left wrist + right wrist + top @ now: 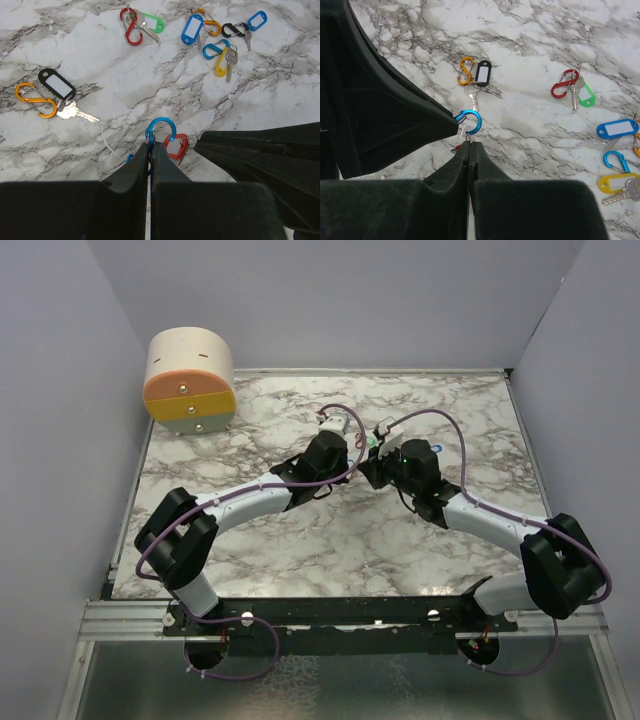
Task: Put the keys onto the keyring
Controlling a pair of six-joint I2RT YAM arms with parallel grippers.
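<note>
Left hand (150, 144) clamped on blue ring (161, 119); right hand (469, 144) pinched shut near red tag (177, 145). I'd steady the ring and thread the tag slowly.

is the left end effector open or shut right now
Shut. In its wrist view the left end effector has its fingers together, no gap, clamped on the blue carabiner.

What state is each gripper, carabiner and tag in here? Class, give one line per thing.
left gripper: shut on the blue carabiner.
right gripper: shut, tips at that carabiner; what it pinches is unclear.
red tag: beside the blue carabiner, attachment unclear.
orange carabiner: lying flat, with black tag and key.
red carabiner: lying flat, with green tag.
</note>
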